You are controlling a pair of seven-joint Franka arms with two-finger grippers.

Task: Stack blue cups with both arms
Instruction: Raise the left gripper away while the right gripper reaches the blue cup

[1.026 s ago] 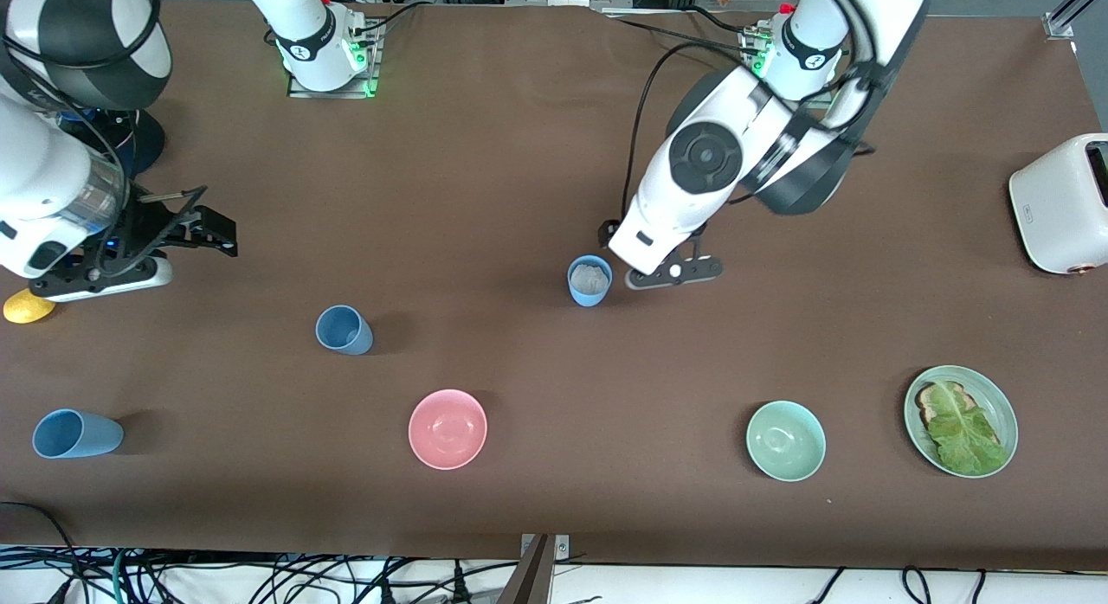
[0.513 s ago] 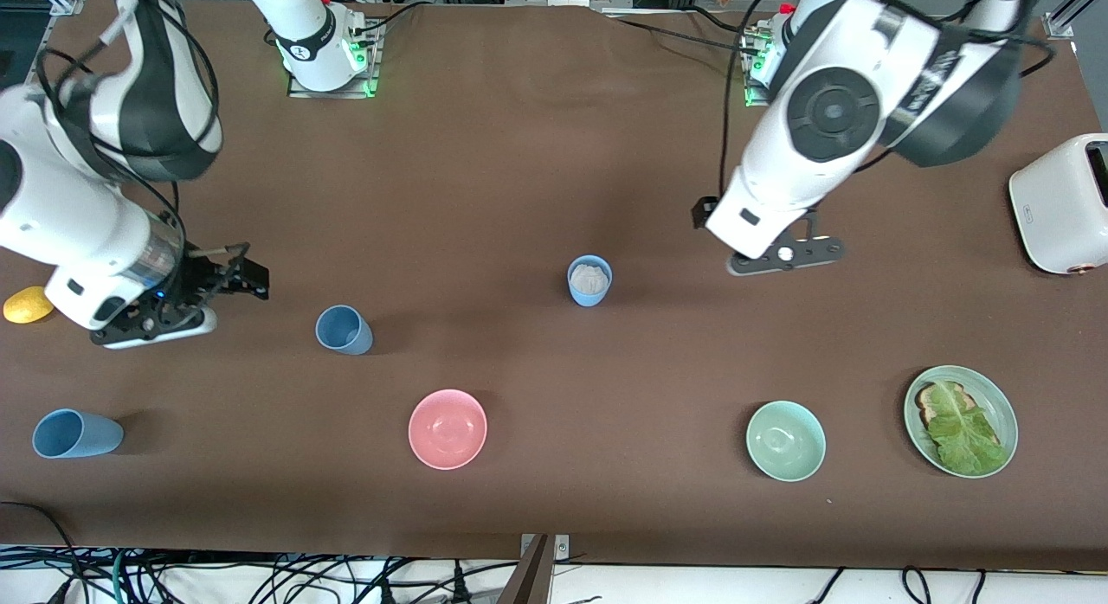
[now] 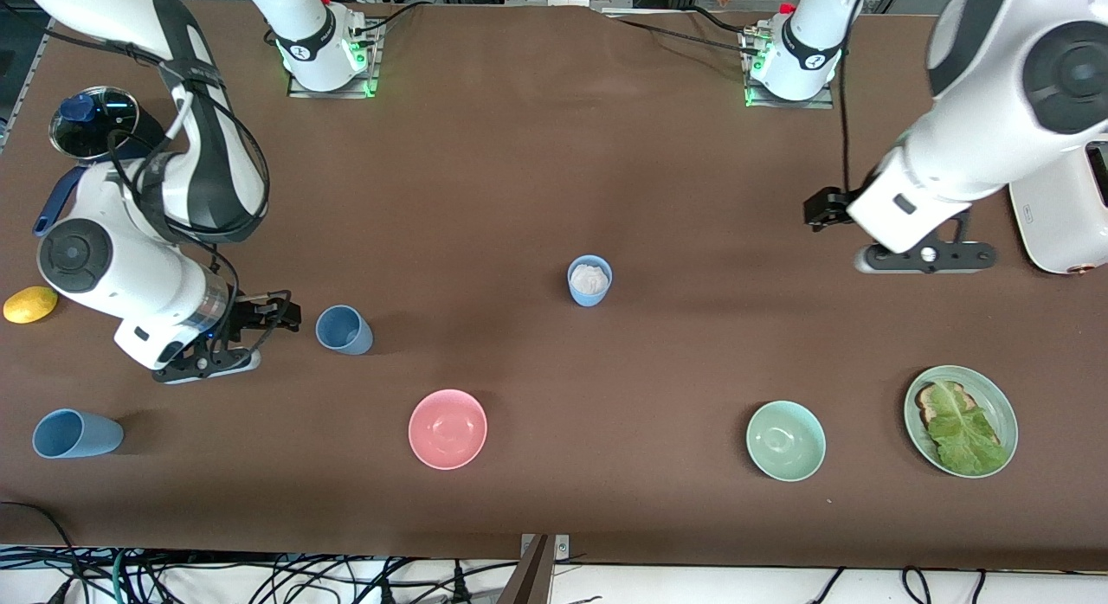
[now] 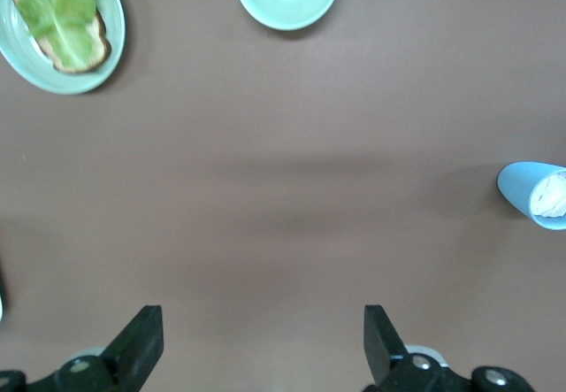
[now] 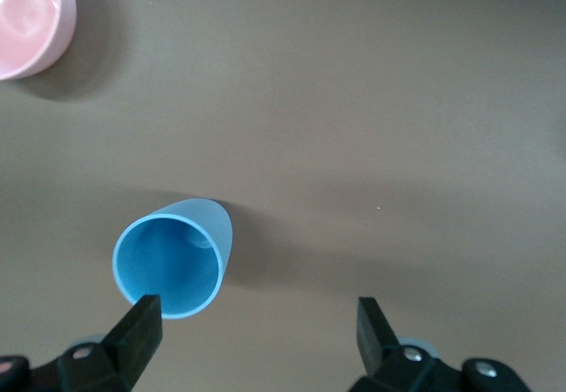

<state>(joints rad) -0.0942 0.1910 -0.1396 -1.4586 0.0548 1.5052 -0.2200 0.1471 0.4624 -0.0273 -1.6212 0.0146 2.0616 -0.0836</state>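
right pincer (image 3: 260, 331) released beside slate-blue cup (image 3: 343, 330), left pincer (image 4: 263, 348) released over bare table (image 3: 554, 154)

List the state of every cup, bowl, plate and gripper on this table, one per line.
Slate-blue cup: upright, empty.
Filled cup: upright, holds something white.
Sky-blue cup: apart near the table's edge.
Pink bowl: upright, empty.
Mint bowl: upright, empty.
Green plate: holds toast and lettuce.
Right gripper: open beside the slate-blue cup.
Left gripper: open, holding nothing.
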